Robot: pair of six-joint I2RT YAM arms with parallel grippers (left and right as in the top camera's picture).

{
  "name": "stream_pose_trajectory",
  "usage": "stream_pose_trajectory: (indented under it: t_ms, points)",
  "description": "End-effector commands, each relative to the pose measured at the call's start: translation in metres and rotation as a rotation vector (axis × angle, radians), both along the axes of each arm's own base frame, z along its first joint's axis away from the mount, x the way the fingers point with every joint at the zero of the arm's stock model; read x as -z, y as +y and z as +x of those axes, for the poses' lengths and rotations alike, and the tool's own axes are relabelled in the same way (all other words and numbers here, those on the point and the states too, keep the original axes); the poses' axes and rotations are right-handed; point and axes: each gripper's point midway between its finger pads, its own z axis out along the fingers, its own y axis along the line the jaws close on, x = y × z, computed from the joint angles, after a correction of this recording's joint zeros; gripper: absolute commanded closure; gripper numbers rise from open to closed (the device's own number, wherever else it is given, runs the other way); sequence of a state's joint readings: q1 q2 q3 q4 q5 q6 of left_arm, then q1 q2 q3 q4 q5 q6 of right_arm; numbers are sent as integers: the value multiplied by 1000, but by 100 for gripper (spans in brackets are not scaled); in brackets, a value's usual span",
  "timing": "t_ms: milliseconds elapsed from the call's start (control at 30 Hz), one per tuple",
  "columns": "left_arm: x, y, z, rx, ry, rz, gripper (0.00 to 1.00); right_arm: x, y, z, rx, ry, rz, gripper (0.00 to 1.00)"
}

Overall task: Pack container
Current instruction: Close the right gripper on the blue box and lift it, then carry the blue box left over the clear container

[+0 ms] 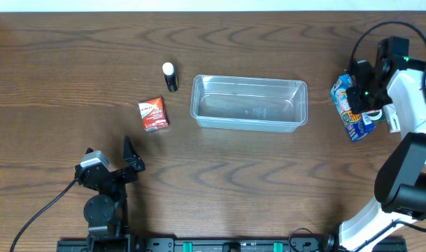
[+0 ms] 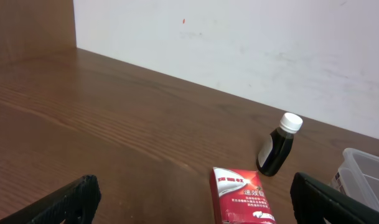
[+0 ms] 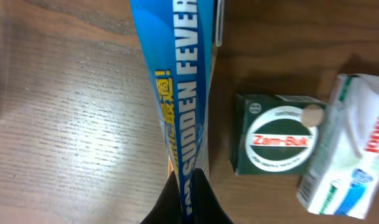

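Note:
The clear plastic container [image 1: 249, 103] sits empty in the middle of the table; its corner shows in the left wrist view [image 2: 363, 171]. My right gripper [image 3: 189, 193] is shut on a blue box [image 3: 177, 81] printed "SUDDEN FEVER", held at the far right [image 1: 347, 105]. My left gripper [image 2: 192, 205] is open and empty near the front left [image 1: 122, 164]. A red box [image 1: 153, 114] [image 2: 242, 196] lies flat left of the container. A small dark bottle with a white cap [image 1: 170, 76] [image 2: 278, 145] lies behind it.
A green Zam-Buk box [image 3: 277, 140] and a white-and-green box [image 3: 348, 149] lie on the table to the right of the blue box, also in the overhead view [image 1: 379, 120]. A white wall [image 2: 239, 43] borders the table's far edge.

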State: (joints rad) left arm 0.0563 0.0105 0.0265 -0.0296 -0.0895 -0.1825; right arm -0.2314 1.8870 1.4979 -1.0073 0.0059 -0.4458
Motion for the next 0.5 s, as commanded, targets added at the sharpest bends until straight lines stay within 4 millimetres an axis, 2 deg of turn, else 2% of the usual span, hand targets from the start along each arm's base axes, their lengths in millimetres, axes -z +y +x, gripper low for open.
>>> stream_pose_trajectory:
  t_ms: [0, 133, 233, 300, 367, 467]
  points:
    - [18, 5, -2, -28, 51, 6, 2, -73, -4, 23, 1, -185, -56, 98]
    - [18, 5, -2, -28, 51, 6, 2, -145, 8, 33, -30, -357, -85, 99]
    - [18, 5, -2, -28, 51, 6, 2, -194, 30, 34, -81, -488, -101, 99]
    - [18, 5, -2, -28, 51, 6, 2, -217, 49, 32, -142, -551, -108, 99]
    - [18, 5, -2, -28, 51, 6, 2, -230, 74, 28, -228, -590, -104, 99]
    - [18, 5, -2, -28, 51, 6, 2, -235, 119, 19, -406, -597, -74, 99]
